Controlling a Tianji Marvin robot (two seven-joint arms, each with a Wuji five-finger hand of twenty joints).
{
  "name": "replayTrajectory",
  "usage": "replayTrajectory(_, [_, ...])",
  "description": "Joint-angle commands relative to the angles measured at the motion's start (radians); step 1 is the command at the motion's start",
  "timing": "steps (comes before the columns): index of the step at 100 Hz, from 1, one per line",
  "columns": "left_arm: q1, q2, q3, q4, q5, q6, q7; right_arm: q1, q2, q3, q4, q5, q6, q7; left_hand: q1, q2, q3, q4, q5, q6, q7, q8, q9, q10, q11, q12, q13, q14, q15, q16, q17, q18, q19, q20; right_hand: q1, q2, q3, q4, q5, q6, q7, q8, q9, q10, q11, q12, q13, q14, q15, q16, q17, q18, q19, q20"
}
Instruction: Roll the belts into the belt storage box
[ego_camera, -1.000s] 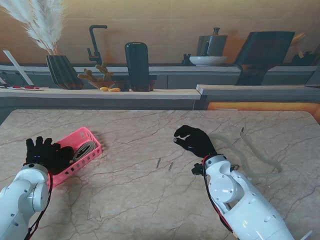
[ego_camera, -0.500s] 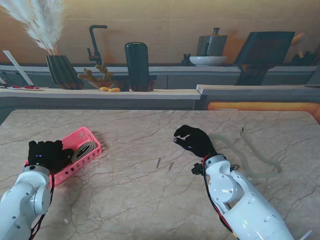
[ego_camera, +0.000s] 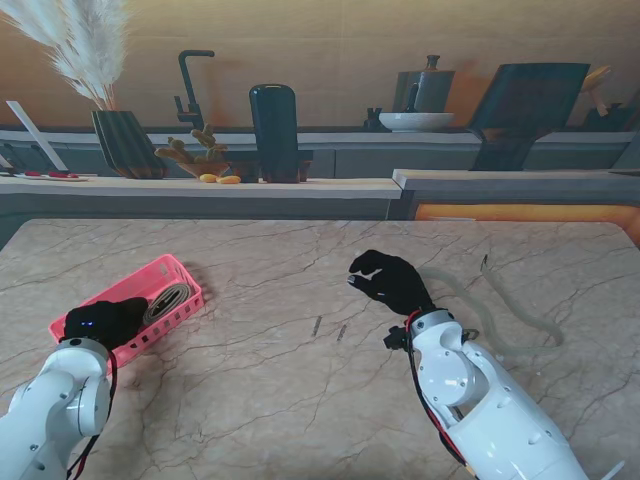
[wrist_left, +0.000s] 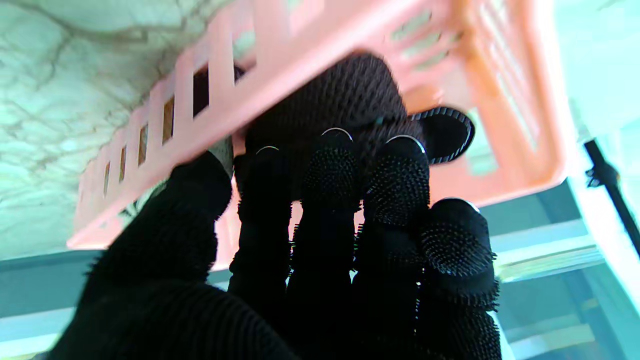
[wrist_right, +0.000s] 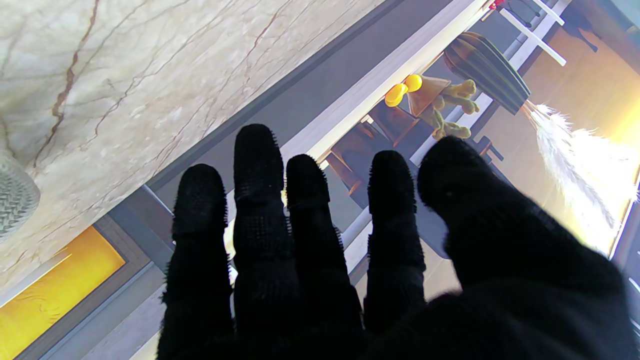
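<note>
Left robot hand (ego_camera: 103, 322): fingers (wrist_left: 335, 175) curled downward and bunched together, white forearm rising from the near left corner. Right robot hand (ego_camera: 392, 281): fingers (wrist_right: 257, 165) extended and slightly spread, holding nothing, raised off the surface. Right white forearm angles in from the near right corner.
</note>
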Motion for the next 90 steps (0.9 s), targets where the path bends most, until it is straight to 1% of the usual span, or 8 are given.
replayTrajectory(1, [0.004,-0.001,0.011,0.006,-0.011,0.011,-0.019,-0.007,-0.005,-0.001,-0.007,-0.003,-0.002,-0.003,-0.021,0.005,-0.024,-0.024,-0.003,0.024,0.022,-0.011,0.002,0.015,0.018,-0.022,0.017,0.017,0.003,-0.028,0.006,0.008,0.060,-0.022,0.002,0.024,-0.019,0.004,-0.018,-0.032,0.024,-0.004,0.009,-0.013,0.021,0.008,0.014,-0.021,0.018,0.008,0.002,-0.025,0.031,0.012])
replayTrajectory(10, [-0.009,-0.001,0.024,0.023,-0.026,0.032,-0.023,-0.008,-0.004,0.000,-0.008,-0.003,-0.001,-0.003,-0.006,0.023,-0.053,-0.020,-0.013,0.026,0.004,-0.013,-0.017,0.018,-0.001,-0.028,0.001,0.024,-0.025,-0.051,-0.008,0.014,0.028,-0.039,0.000,0.024,-0.021,0.005,-0.018,-0.034,0.024,-0.004,0.010,-0.013,0.021,0.008,0.014,-0.020,0.018,0.008,0.003,-0.026,0.031,0.012])
replayTrajectory(17, [-0.014,-0.003,0.029,0.030,-0.059,0.051,-0.025,-0.008,-0.005,0.001,-0.008,-0.004,-0.001,-0.004,0.024,0.061,-0.119,-0.007,-0.019,0.038,-0.022,-0.002,-0.032,0.027,-0.014,-0.025,-0.017,0.035,-0.037,-0.059,-0.028,0.023,0.007,-0.039,0.000,0.025,-0.022,0.005,-0.019,-0.033,0.023,-0.004,0.009,-0.012,0.021,0.008,0.014,-0.021,0.018,0.009,0.002,-0.026,0.031,0.012])
replayTrajectory(24, [-0.019,-0.006,0.032,0.036,-0.101,0.072,-0.015,-0.008,-0.005,0.001,-0.007,-0.004,-0.001,-0.004,0.031,0.083,-0.133,-0.005,-0.024,0.045,-0.033,-0.006,-0.046,0.034,-0.022,-0.027,-0.034,0.044,-0.048,-0.061,-0.050,0.028,-0.005,-0.040,-0.001,0.024,-0.023,0.005,-0.019,-0.033,0.023,-0.004,0.009,-0.012,0.021,0.008,0.014,-0.020,0.019,0.009,0.002,-0.026,0.031,0.012])
replayTrajectory(27, [-0.020,-0.008,0.033,0.037,-0.120,0.085,-0.011,-0.008,-0.005,0.001,-0.007,-0.004,-0.001,-0.004,0.059,0.110,-0.196,0.006,-0.024,0.052,-0.053,0.008,-0.055,0.042,-0.032,-0.022,-0.047,0.053,-0.059,-0.048,-0.068,0.034,-0.019,-0.022,-0.002,0.025,-0.023,0.005,-0.020,-0.033,0.023,-0.004,0.008,-0.011,0.021,0.008,0.014,-0.020,0.018,0.009,0.002,-0.026,0.031,0.012])
replayTrajectory(48, [-0.038,-0.012,0.028,0.045,-0.235,0.144,-0.050,-0.008,-0.005,0.001,-0.007,-0.001,-0.003,-0.006,0.039,0.230,-0.286,0.028,-0.022,0.093,-0.074,0.061,-0.074,0.077,0.024,0.036,-0.062,0.090,0.035,0.032,-0.064,0.080,-0.004,0.006,-0.010,0.027,-0.027,0.007,-0.019,-0.031,0.019,-0.004,0.007,-0.011,0.020,0.008,0.012,-0.020,0.018,0.009,0.000,-0.026,0.030,0.012])
replayTrajectory(66, [-0.036,-0.023,0.017,0.048,-0.294,0.134,0.003,-0.009,-0.006,0.002,-0.008,-0.003,-0.001,-0.009,0.043,0.243,-0.307,0.034,-0.011,0.102,-0.065,0.086,-0.064,0.086,0.046,0.056,-0.050,0.097,0.061,0.056,-0.054,0.100,0.004,0.018,-0.011,0.028,-0.029,0.009,-0.019,-0.032,0.016,-0.003,0.008,-0.012,0.020,0.008,0.012,-0.020,0.019,0.009,-0.001,-0.025,0.030,0.012])
replayTrajectory(90, [0.034,-0.037,-0.038,-0.061,-0.336,0.049,0.056,-0.011,-0.006,0.005,-0.008,-0.005,-0.002,-0.014,0.046,0.236,-0.319,0.033,-0.024,0.105,-0.116,0.072,-0.100,0.093,-0.010,0.041,-0.108,0.110,-0.007,0.046,-0.121,0.093,-0.053,0.014,-0.011,0.028,-0.032,0.009,-0.018,-0.034,0.014,-0.001,0.007,-0.012,0.019,0.008,0.012,-0.019,0.019,0.009,-0.001,-0.026,0.030,0.013])
